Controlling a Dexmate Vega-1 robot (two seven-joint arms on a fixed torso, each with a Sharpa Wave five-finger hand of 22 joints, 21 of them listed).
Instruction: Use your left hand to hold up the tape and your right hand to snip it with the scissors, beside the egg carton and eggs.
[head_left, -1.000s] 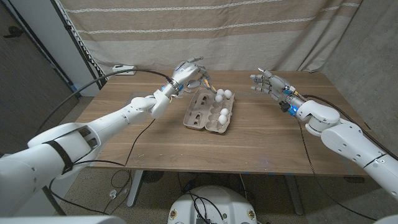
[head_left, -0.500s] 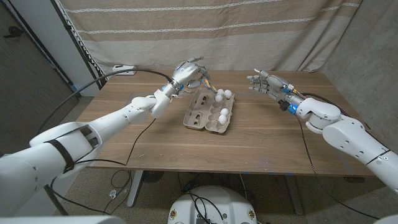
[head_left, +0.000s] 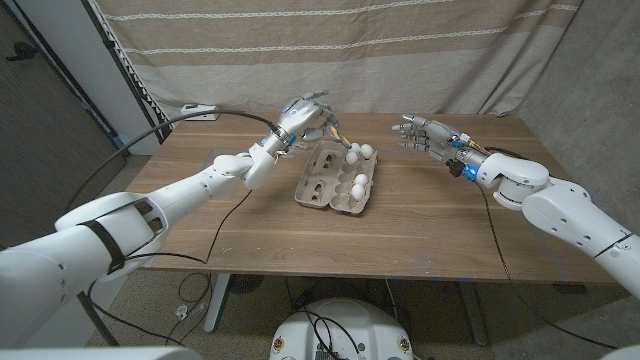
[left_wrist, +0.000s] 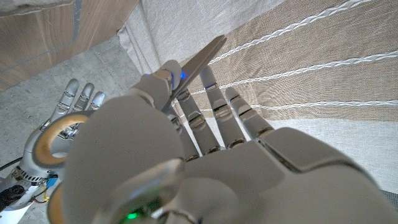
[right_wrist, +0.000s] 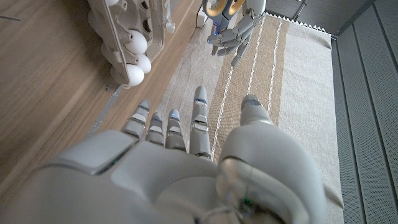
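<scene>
Scissors (left_wrist: 203, 55) are in the left hand (head_left: 303, 116), not the right. The hand is raised over the table (head_left: 430, 230), just beyond the far-left corner of the egg carton (head_left: 325, 180). The fingers grip at the blades.

Head view shows only an orange-tan bit sticking out of that hand. Left wrist view resolves it: a grey blade pointing out past the fingers, with tan handle loops beside the thumb.

Right hand (head_left: 425, 134) is raised right of the carton, well apart from it. Its fingers are straight and apart and it grips nothing, which the right wrist view confirms.

The carton lies open on the table, with white eggs (head_left: 360, 183) in its right-side cups. A striped curtain (head_left: 400, 50) hangs behind.
</scene>
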